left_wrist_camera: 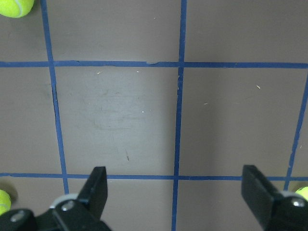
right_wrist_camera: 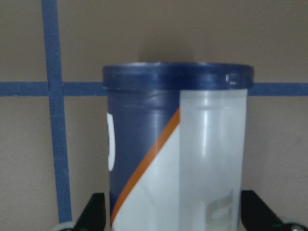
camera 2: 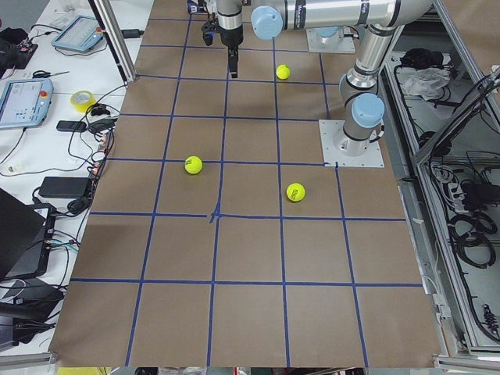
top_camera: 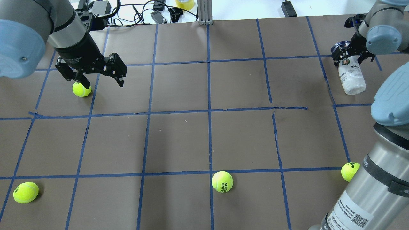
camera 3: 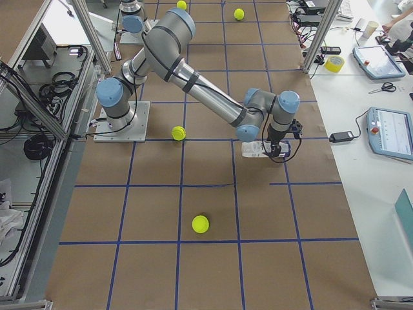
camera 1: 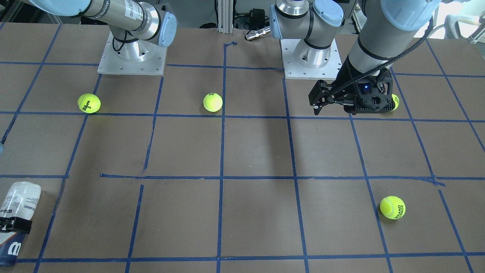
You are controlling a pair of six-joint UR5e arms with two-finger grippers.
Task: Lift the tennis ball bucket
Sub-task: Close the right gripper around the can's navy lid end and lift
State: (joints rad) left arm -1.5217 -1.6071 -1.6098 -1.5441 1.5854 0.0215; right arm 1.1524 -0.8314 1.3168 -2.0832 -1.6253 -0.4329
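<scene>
The tennis ball bucket [top_camera: 351, 75] is a clear can with a white-and-navy Wilson label and a dark blue rim. It lies on its side at the table's far right. It also shows in the front view [camera 1: 19, 203] and fills the right wrist view [right_wrist_camera: 178, 144]. My right gripper [top_camera: 349, 58] is open and straddles the can near its blue-rim end, one finger [right_wrist_camera: 96, 211] on each side. My left gripper [top_camera: 102, 83] is open and empty, hovering above bare table near a loose tennis ball [top_camera: 81, 89] at the far left.
Loose yellow tennis balls lie on the brown, blue-taped table: one near left [top_camera: 25, 192], one near middle [top_camera: 222, 181], one by my right arm's base [top_camera: 350, 171]. Cables and devices [top_camera: 134, 9] lie beyond the far edge.
</scene>
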